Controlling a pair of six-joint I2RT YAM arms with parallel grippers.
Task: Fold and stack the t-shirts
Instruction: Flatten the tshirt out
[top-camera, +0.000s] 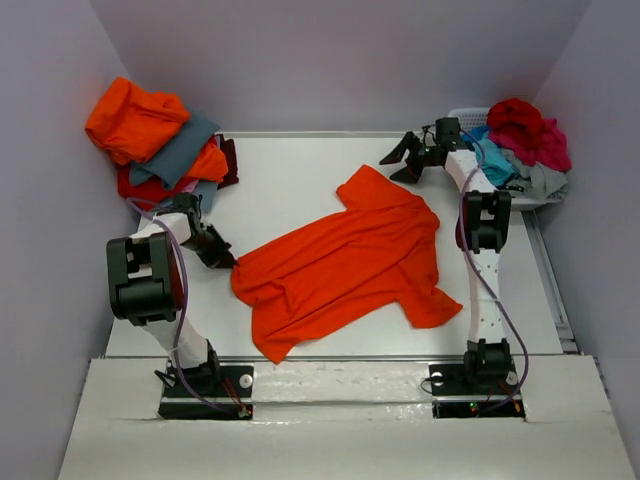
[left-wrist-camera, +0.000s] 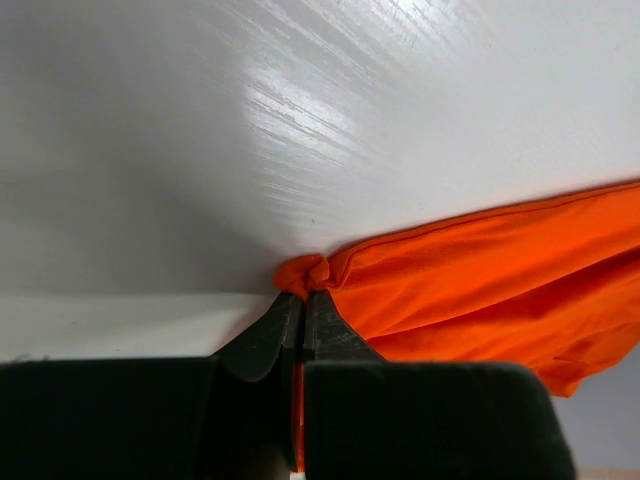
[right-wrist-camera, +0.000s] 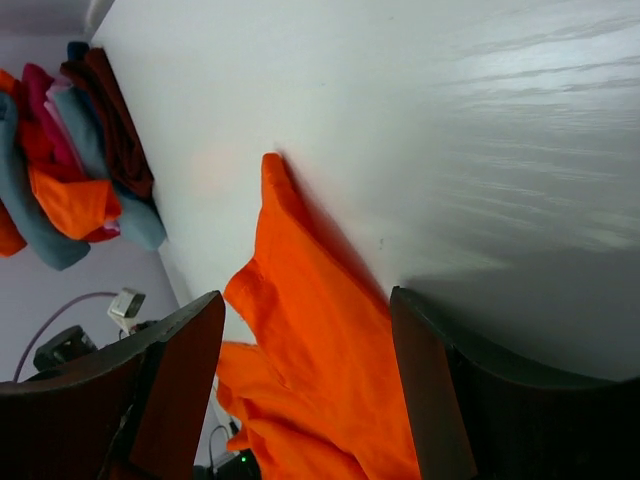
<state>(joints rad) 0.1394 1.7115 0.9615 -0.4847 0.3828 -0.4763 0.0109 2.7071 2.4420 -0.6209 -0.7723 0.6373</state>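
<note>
Wrinkled soft orange t-shirt (top-camera: 345, 260), glossy white table (top-camera: 290, 170)

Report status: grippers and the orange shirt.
Left gripper shut on edge of bright orange cloth t-shirt. Right gripper open, empty. Shirt spread, unfolded. Pile of coloured shirts far left, apart.

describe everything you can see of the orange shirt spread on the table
The orange t-shirt is a bright, plain, short-sleeved shirt of soft thin cloth. It lies spread out and wrinkled, set diagonally across the middle of the white table. One sleeve points to the far side, the other to the near right. Its left corner is bunched and pinched in the shut left gripper. The open right gripper is apart from it.
</note>
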